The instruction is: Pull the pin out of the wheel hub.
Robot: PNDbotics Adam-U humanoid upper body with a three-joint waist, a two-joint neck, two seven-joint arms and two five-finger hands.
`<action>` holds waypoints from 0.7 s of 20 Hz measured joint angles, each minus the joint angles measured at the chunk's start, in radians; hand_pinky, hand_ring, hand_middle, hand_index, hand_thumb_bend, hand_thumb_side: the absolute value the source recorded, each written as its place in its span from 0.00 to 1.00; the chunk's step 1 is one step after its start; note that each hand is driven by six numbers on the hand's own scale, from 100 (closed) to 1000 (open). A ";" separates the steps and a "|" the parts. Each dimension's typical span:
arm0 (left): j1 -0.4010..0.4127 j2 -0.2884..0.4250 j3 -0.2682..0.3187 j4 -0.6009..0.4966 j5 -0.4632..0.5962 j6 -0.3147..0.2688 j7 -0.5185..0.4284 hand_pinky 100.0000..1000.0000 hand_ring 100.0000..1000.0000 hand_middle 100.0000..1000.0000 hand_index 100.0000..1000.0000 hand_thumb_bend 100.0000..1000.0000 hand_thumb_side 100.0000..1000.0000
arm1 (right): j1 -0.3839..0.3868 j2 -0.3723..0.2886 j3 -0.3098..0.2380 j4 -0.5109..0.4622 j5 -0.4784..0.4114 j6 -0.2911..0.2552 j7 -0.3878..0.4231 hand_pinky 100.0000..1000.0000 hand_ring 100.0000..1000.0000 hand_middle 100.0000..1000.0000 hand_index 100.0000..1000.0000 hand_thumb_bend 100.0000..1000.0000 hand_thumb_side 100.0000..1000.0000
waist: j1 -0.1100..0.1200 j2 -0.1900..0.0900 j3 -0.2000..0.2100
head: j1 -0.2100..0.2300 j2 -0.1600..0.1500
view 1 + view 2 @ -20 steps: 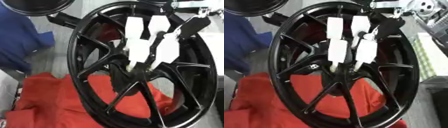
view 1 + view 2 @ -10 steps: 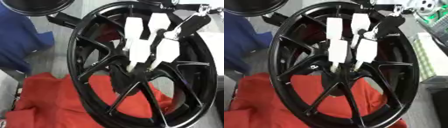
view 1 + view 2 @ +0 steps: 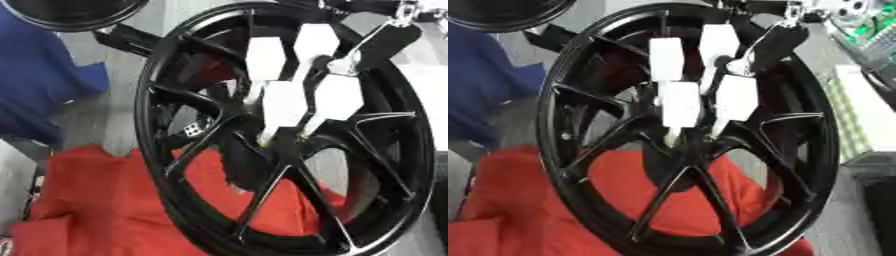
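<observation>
- Since the earlier frames, the right hand [image 3: 702, 85] at the upper right has swung a little higher and further right.
- Four white-headed pins stand side by side in the hub, fairly straight, the hand's fingertips at the stem of the back right one; whether they pinch anything there cannot be told.
- All four pins can be made out; the spot where the fingertips meet the stem is in view above the hub.
- The right hand's own silver and black parts run up to the top right corner.
- Around the pins stands the black wheel [image 3: 179, 85], tilted, its thin spokes fanning out from the hub to the rim.
- Under the wheel's lower half lies a red cloth [image 3: 96, 200].
- At the left, something blue [image 3: 39, 85] lies beside the rim, and a second dark round rim [image 3: 70, 12] shows at the top left corner.
</observation>
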 measured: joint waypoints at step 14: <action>0.011 0.001 0.001 0.012 0.003 -0.004 0.004 0.69 0.73 0.79 0.83 0.54 0.66 | 0.075 -0.117 -0.230 -0.079 -0.054 0.018 -0.119 0.81 0.58 0.12 0.24 0.17 0.00 | 0.007 -0.016 -0.035 | 0.021 0.008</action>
